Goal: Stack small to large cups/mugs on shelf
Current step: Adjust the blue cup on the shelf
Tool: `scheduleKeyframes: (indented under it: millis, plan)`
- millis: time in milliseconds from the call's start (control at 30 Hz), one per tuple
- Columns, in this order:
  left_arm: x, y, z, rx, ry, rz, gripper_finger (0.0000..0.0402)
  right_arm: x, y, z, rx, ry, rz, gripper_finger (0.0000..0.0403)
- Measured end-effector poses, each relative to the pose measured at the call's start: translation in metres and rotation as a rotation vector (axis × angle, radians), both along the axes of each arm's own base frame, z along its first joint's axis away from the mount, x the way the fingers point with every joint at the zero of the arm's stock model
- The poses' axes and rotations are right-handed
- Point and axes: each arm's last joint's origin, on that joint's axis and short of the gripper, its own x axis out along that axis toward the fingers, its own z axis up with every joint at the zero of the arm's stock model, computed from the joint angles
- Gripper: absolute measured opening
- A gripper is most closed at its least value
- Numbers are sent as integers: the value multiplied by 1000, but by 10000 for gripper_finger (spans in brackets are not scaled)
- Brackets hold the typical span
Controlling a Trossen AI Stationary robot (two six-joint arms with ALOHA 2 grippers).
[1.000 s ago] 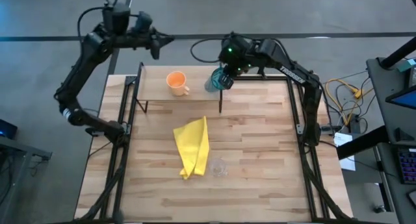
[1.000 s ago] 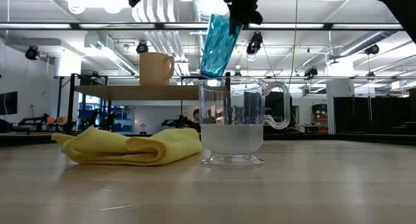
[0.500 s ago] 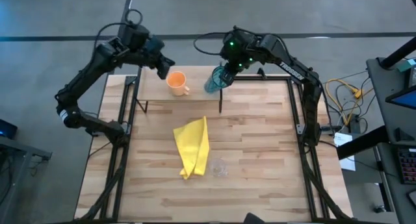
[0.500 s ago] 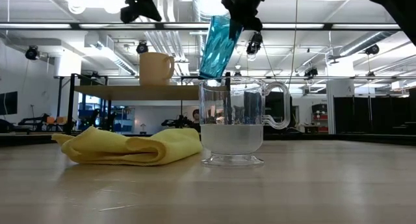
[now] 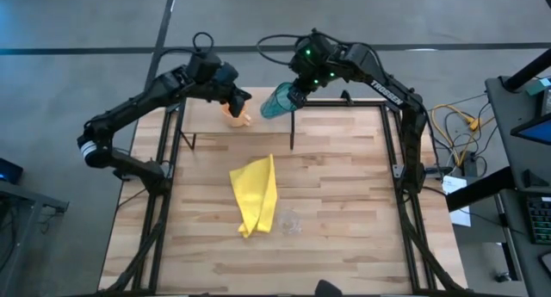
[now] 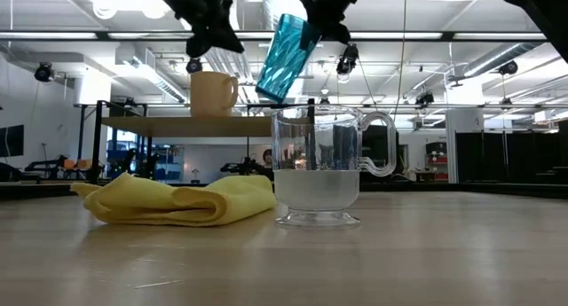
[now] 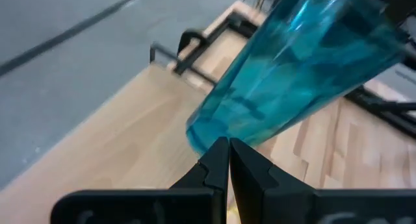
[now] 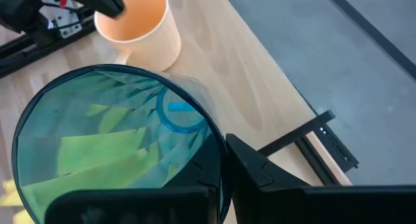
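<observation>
Three drinking vessels and the shelf, with one vessel tilted in the air.

The teal tumbler point(image 5: 277, 102) is translucent and faceted; it hangs steeply tilted above the shelf point(image 5: 207, 123), its open mouth up and its base angled down toward the orange mug, pinched at the rim by the right gripper point(image 5: 297, 92). The orange mug point(image 5: 238, 114) stands upright on the shelf near the table's far edge, mouth up, handle pointing toward the right, just beside the tumbler. The small clear glass point(image 5: 289, 222) stands upright on the tabletop toward the near edge, well apart from the shelf; the low view shows a handle on it.
</observation>
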Motion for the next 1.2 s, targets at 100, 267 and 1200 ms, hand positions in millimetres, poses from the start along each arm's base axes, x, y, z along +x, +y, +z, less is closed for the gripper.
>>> scheduleKeyframes:
  millis: [100, 267, 1200]
  plan:
    - [6, 4, -13, -24, 30, -1, 0, 1, 0, -1, 4, 2, -1, 9]
    - [23, 11, -32, -55, 73, -16, 0, 1, 0, -4, 13, 12, -4, 9]
    - [49, 22, -54, -88, 85, -21, 0, 13, -7, -18, -44, -10, 30, 11]
